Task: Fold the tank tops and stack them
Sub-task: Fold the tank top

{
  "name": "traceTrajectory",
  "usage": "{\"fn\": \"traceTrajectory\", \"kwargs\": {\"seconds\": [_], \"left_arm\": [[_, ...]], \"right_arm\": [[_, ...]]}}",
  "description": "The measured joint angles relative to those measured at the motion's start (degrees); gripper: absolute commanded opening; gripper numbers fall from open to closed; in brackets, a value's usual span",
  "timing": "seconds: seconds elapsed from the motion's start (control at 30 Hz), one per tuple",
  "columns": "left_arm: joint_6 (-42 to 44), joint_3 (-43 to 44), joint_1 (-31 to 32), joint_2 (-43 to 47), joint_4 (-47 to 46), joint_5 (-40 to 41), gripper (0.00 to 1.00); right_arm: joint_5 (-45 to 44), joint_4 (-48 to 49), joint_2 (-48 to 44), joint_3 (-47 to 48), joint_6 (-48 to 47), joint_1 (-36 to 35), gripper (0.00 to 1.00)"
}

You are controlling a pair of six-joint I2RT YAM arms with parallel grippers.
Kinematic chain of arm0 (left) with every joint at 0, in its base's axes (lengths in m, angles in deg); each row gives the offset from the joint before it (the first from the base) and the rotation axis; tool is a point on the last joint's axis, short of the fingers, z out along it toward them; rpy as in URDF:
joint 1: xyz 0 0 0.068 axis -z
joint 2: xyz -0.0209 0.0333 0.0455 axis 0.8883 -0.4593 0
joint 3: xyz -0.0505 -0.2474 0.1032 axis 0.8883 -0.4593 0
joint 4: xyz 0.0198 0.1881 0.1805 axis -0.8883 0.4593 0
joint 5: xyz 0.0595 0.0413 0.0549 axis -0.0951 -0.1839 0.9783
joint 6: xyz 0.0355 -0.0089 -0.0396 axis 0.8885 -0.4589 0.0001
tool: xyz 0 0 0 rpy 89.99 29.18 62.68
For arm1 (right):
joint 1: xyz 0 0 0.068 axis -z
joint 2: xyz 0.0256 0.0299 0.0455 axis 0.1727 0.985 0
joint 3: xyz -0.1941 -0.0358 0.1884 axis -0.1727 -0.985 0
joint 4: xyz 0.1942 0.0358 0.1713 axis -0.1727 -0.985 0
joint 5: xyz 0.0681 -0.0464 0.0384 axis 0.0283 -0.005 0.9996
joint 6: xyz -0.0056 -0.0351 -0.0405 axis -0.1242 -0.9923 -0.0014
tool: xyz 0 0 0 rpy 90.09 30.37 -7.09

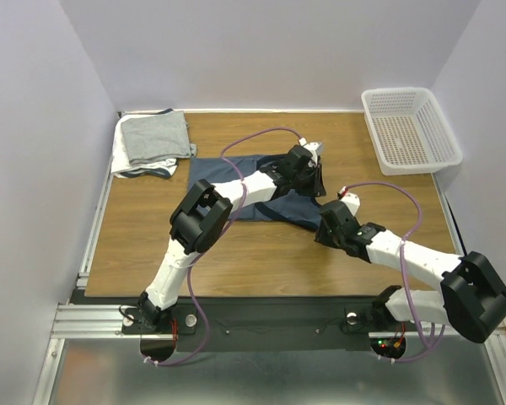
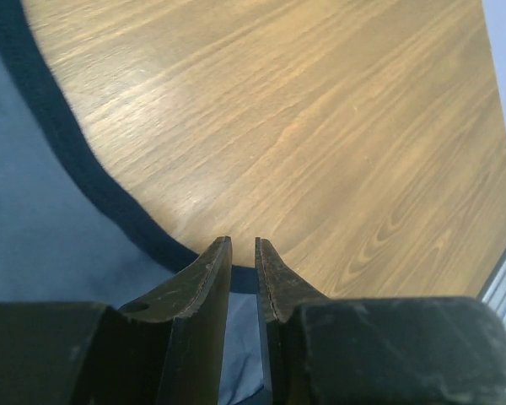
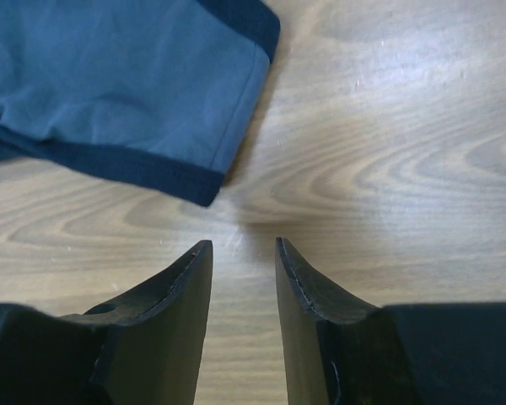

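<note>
Top external shows the slate-blue tank top (image 1: 219, 169) spread on the table (image 1: 261, 253), so I judge folding is in hand; left gripper (image 2: 243, 246) sits almost closed at its navy hem, hold unclear; right gripper (image 3: 243, 249) stands parted, empty, beside a strap corner that it should pinch next.

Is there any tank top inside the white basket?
No, the white basket shows only its own perforated floor in the top view; no cloth lies in it.
</note>
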Motion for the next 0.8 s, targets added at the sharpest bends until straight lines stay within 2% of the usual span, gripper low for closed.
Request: {"fn": "traceTrajectory", "kwargs": {"seconds": [0.47, 0.67, 0.8], "left_arm": [[-0.13, -0.22, 0.13, -0.07, -2.75, -2.16, 0.27], [-0.13, -0.66, 0.31, -0.07, -3.10, -2.36, 0.26], [-0.02, -0.70, 0.33, -0.07, -3.19, -2.43, 0.25]], "right_arm": [[-2.75, 7.19, 4.66, -0.07, -0.24, 0.00, 0.40], [-4.17, 8.28, 5.51, -0.07, -0.66, 0.00, 0.14], [-5.11, 8.22, 6.21, 0.33, -1.01, 0.00, 0.08]]}}
